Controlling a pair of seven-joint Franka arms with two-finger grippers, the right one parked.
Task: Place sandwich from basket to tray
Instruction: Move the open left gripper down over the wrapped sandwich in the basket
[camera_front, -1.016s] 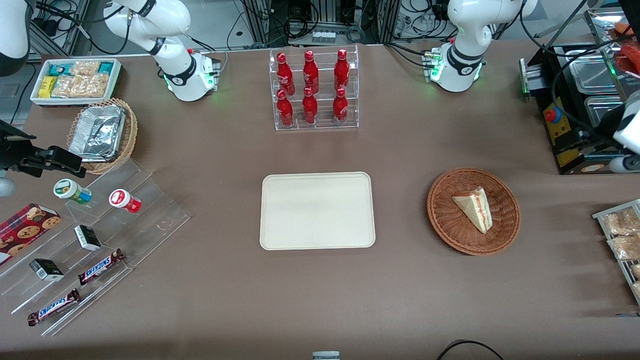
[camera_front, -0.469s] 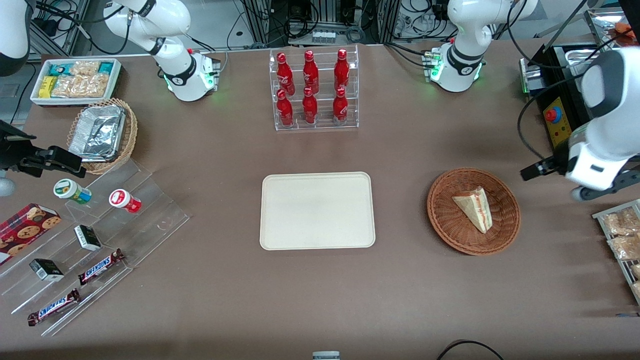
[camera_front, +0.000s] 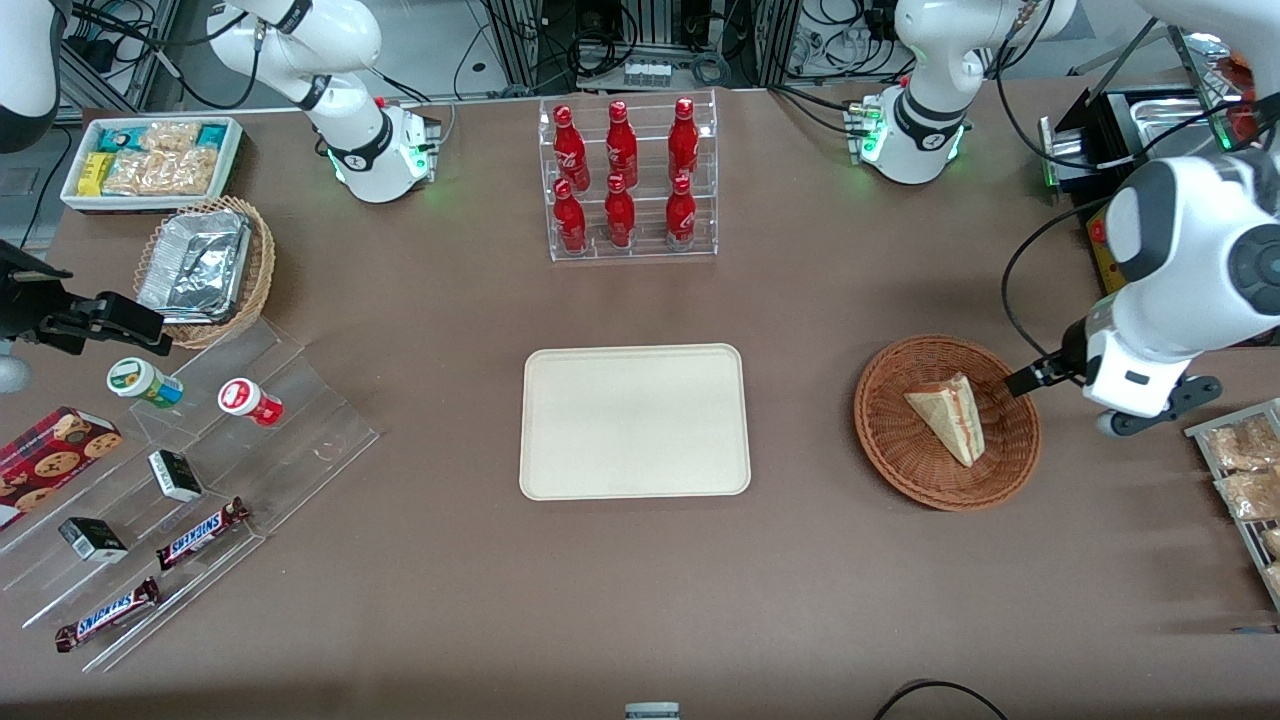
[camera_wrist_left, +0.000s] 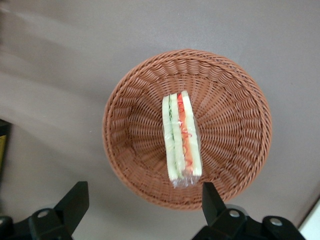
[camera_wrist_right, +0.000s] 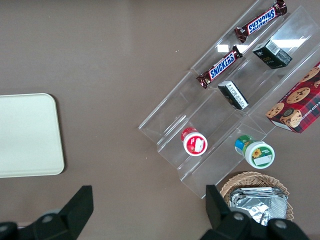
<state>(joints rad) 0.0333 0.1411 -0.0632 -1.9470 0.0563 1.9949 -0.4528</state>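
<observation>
The gripper (camera_wrist_left: 142, 207) hangs spread wide and empty above the basket's (camera_front: 890, 440) rim at the working arm's end. The sandwich (camera_front: 948, 417) lies inside, its long axis running straight away from between the fingers, the tray (camera_front: 634, 421) well apart.

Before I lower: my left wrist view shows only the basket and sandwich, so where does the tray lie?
Observer: The tray lies beside the basket, toward the parked arm's end of the table, with bare table between them.
Operator: Anything tall near it?
Observer: A rack of red bottles stands farther from the front camera than the tray, apart from it.
Operator: Where am I over the basket?
Observer: The open gripper hangs above the basket's rim at its working-arm edge, short of the sandwich.
</observation>
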